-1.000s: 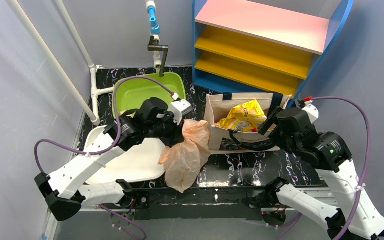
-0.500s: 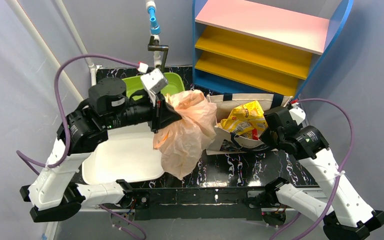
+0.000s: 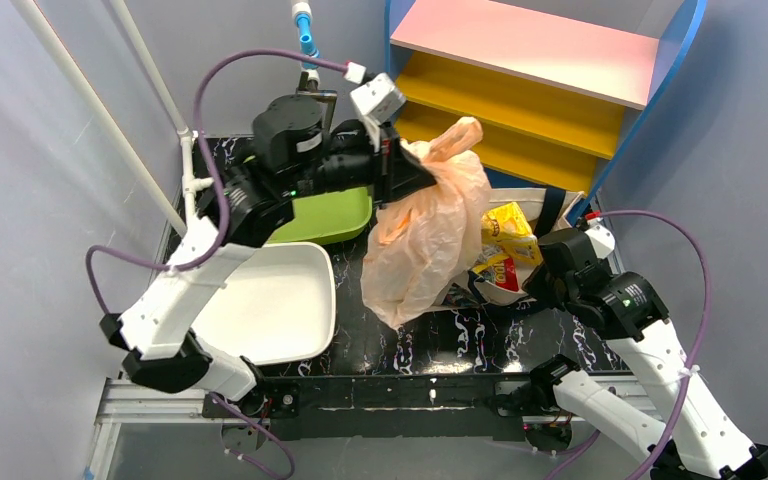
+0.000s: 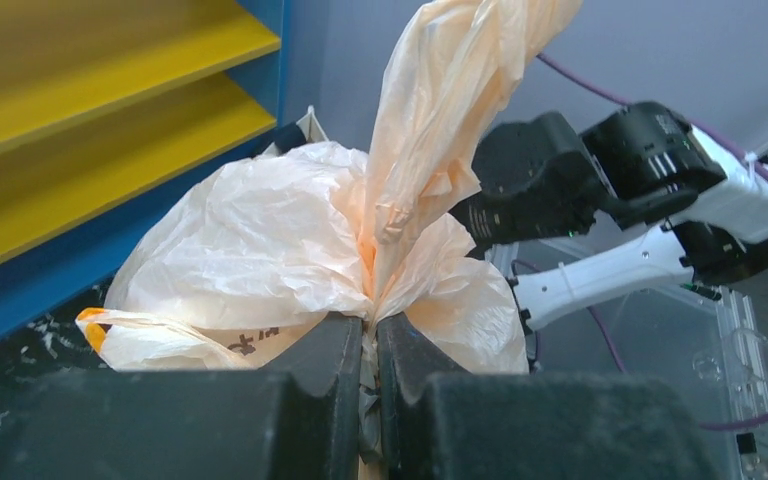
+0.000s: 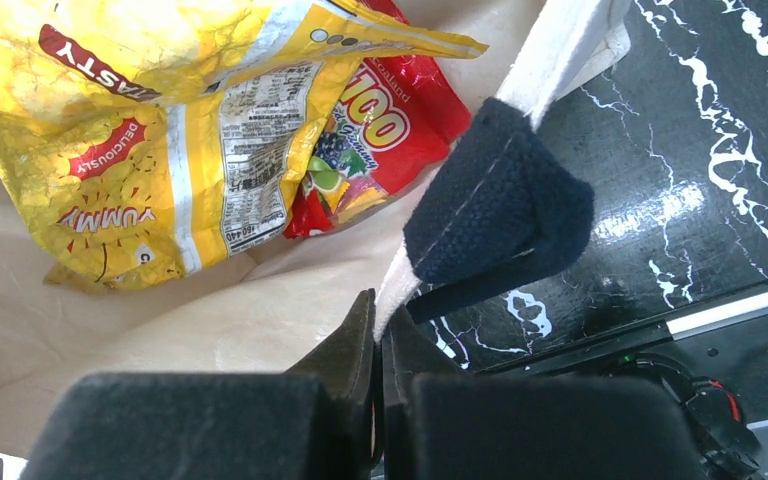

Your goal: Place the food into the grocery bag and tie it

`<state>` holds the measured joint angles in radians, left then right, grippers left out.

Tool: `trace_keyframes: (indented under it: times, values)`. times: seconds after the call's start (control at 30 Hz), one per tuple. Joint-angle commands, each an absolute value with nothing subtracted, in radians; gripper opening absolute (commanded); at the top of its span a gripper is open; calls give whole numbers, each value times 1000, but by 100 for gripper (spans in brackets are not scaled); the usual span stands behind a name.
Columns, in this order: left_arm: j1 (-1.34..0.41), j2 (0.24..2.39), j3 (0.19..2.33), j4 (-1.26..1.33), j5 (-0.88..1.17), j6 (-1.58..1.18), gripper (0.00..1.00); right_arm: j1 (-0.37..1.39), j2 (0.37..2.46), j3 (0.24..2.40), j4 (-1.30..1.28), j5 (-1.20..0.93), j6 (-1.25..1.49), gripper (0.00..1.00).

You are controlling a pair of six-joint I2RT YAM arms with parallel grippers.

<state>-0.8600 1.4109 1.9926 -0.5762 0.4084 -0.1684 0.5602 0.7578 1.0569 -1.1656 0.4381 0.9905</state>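
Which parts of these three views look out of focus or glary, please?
Left wrist: the left gripper, close to the lens, is soft and dark; the grocery bag is sharp and glows translucent. Right wrist: the right gripper, on the canvas tote's rim, is blurred; the yellow packet reads crisply, with glare on its creases. Top external: evenly lit and sharp.

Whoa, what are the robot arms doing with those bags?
The left pincer is shut on the bunched top of the thin grocery bag, holding it up in the air near the shelves. The right pincer pinches the rim of the canvas tote, where a yellow packet and a red packet lie, not in the grocery bag.
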Motion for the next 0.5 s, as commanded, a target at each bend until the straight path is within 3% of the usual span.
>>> trace_keyframes:
  times: [0.0, 0.47]
  values:
    - [-874, 1487, 2069, -377, 462, -208, 0, 557, 740, 1039, -1129, 406, 969, 1]
    - [-900, 1776, 2399, -344, 509, -203, 0, 555, 743, 1045, -1110, 395, 927, 1]
